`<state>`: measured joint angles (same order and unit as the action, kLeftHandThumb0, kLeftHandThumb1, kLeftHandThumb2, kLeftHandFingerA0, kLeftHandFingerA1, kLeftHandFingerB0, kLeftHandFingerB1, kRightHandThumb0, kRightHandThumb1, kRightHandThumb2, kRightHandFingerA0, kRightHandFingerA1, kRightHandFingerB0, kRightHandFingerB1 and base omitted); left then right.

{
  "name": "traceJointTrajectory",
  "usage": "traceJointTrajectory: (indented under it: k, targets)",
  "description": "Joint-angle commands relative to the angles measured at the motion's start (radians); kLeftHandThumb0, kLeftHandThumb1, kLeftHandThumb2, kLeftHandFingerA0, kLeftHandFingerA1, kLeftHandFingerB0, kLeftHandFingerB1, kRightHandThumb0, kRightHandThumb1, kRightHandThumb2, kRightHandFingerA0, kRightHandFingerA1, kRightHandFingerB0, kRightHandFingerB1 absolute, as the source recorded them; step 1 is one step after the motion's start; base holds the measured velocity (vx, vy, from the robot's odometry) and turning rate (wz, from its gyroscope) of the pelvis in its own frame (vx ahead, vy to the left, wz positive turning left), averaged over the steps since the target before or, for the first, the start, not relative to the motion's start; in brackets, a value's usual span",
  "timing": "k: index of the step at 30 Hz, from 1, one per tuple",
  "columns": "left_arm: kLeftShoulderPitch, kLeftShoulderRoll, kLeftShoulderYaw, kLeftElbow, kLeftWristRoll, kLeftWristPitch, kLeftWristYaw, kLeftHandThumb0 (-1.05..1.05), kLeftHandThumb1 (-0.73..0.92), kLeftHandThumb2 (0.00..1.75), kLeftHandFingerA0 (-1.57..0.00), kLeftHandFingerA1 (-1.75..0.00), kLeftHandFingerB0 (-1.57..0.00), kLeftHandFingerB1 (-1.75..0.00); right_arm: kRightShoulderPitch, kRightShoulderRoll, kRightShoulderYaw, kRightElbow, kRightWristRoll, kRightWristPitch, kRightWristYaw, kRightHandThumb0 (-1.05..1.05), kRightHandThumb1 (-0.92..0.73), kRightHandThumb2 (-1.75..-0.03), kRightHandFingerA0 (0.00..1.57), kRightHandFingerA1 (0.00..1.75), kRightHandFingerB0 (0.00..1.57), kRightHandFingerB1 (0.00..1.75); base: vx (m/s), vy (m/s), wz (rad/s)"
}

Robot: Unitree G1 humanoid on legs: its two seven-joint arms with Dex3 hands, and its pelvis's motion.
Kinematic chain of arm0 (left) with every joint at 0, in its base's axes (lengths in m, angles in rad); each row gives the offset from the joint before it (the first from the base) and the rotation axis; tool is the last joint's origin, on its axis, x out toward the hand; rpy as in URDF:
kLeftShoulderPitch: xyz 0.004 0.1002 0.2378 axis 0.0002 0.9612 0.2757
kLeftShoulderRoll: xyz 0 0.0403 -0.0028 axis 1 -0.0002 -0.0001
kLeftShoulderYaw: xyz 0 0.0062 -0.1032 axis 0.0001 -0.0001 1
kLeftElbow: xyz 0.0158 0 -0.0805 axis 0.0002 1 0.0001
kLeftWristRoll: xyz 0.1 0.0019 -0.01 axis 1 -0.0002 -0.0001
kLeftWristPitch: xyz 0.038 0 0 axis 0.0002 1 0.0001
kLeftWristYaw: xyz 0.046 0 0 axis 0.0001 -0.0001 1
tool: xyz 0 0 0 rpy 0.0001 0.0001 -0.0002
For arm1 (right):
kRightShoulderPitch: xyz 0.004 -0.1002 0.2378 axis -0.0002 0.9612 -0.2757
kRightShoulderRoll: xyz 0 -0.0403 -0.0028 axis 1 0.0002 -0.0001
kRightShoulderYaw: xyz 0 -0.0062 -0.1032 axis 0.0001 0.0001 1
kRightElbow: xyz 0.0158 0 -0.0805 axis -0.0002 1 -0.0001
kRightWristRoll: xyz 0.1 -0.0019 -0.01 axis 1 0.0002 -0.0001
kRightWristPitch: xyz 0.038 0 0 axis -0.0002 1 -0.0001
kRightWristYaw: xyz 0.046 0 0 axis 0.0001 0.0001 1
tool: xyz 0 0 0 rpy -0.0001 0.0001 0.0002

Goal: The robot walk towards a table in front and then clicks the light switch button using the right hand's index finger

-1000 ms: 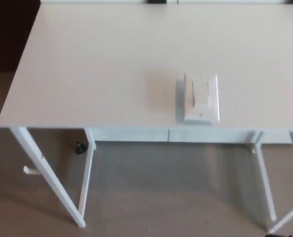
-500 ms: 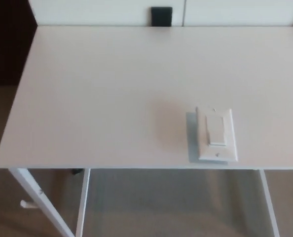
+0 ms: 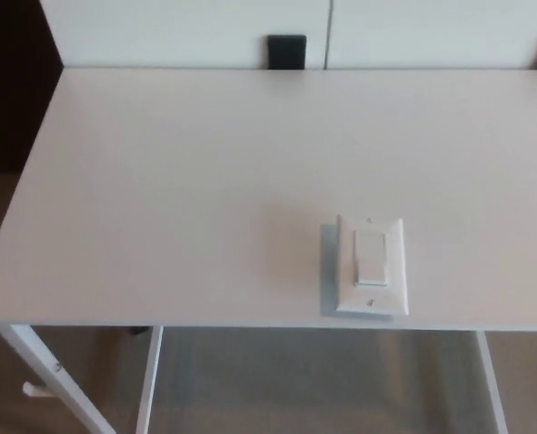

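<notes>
Nothing on the bench (image 3: pixel 160 181) has itself moved; the whole view has shifted, so the camera has come closer and now looks less steeply down than a moment ago, with less floor and less of the legs showing. That reads as the walk nearly finished. The light switch (image 3: pixel 371 265) lies flat near the front edge of the bench, right of the middle, its rocker (image 3: pixel 371 258) facing up and well lit. Neither hand shows, so I cannot tell whether the right hand is released or clenched; the reach for the press does not appear to have begun. A dark block (image 3: pixel 287 51) sits just behind the far edge, too vague to identify. The bench's right end is cut off.
</notes>
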<state>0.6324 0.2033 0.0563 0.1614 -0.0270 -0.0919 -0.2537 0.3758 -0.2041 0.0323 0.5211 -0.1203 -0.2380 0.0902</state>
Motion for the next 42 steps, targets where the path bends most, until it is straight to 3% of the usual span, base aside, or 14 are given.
traceJointTrajectory:
  k: [1,8,13,18,19,21,29,35,42]
  targets:
    - [-0.003,0.025,0.010,0.008,0.032,-0.022,0.023,-0.18,0.62,0.58,-0.45,-0.43,-0.43,-0.40,-0.011,-0.003,0.010,0.008,-0.010,0.003,0.000,-0.12,-0.68,-0.71,0.60,0.77,0.23,0.52,0.00,-0.082,0.00]
    - [-0.012,0.029,0.015,0.019,0.031,-0.020,0.022,-0.17,0.62,0.58,-0.44,-0.42,-0.42,-0.39,-0.011,-0.001,0.014,0.000,-0.007,-0.004,0.001,-0.10,-0.68,-0.71,0.60,0.76,0.23,0.53,0.01,0.028,-0.03]
    - [-0.003,0.037,0.018,-0.015,0.030,0.000,0.026,-0.16,0.63,0.58,-0.44,-0.42,-0.41,-0.39,-0.024,-0.009,0.036,0.008,-0.041,-0.009,-0.020,-0.13,-0.70,-0.62,0.54,0.70,0.27,0.52,0.06,0.161,0.06]
    - [-0.017,0.049,0.024,0.005,0.032,-0.010,0.028,-0.16,0.62,0.58,-0.45,-0.43,-0.42,-0.40,-0.029,-0.004,0.040,0.010,-0.039,-0.003,-0.022,-0.13,-0.69,-0.62,0.56,0.72,0.27,0.51,-0.01,0.045,0.04]
    - [-0.017,0.049,0.025,0.003,0.032,-0.008,0.029,-0.17,0.61,0.58,-0.45,-0.43,-0.43,-0.40,-0.028,-0.003,0.039,0.010,-0.039,-0.004,-0.023,-0.14,-0.66,-0.71,0.60,0.75,0.24,0.52,0.03,-0.021,0.07]
    - [-0.017,0.053,0.028,0.001,0.031,-0.004,0.029,-0.17,0.61,0.57,-0.46,-0.43,-0.43,-0.40,-0.026,-0.004,0.042,0.005,-0.044,-0.004,-0.027,-0.15,-0.70,-0.62,0.56,0.71,0.28,0.51,0.03,-0.041,0.07]
    - [-0.012,0.066,0.036,-0.002,0.031,-0.005,0.020,-0.16,0.61,0.58,-0.48,-0.44,-0.43,-0.40,0.006,-0.013,0.072,-0.046,-0.090,-0.044,-0.053,-0.10,-0.69,-0.62,0.60,0.70,0.30,0.53,0.00,0.000,0.00]
    - [-0.028,0.074,0.043,0.001,0.026,-0.003,0.015,-0.18,0.60,0.57,-0.46,-0.43,-0.43,-0.40,0.077,-0.014,0.105,-0.206,-0.117,-0.105,-0.067,-0.04,-0.62,-0.68,0.61,0.74,0.33,0.60,0.00,0.000,0.00]
    - [-0.043,0.079,0.047,-0.006,0.028,0.003,0.018,-0.18,0.61,0.58,-0.47,-0.43,-0.44,-0.39,0.295,-0.055,0.154,-0.657,-0.125,-0.106,-0.003,-0.10,-0.50,-0.76,0.64,0.77,0.41,0.66,0.00,0.000,0.00]
